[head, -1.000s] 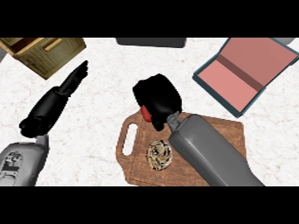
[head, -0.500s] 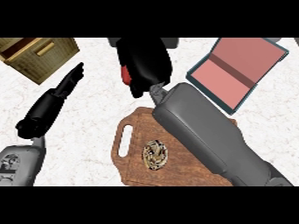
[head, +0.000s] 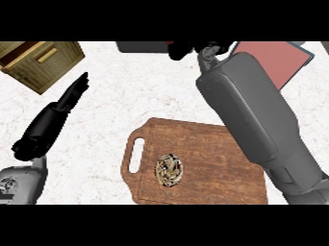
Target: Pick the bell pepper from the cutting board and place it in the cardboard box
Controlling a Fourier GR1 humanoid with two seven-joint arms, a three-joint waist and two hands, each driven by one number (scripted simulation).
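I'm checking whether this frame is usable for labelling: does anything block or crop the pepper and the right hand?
Head view: the right forearm hides only a small part of the cutting board; the right hand is cropped at the upper edge, its fingers unclear; only a red sliver shows there.

**Pepper, board and box right now**

The wooden cutting board (head: 203,166) lies flat at the lower middle, brown with a slot handle on its left side and a round emblem near that handle; nothing sits on it. Only a sliver of red bell pepper (head: 171,43) shows, far beyond the board at the top edge, mostly hidden. The tan cardboard box (head: 36,62) sits open, up and left of the board.
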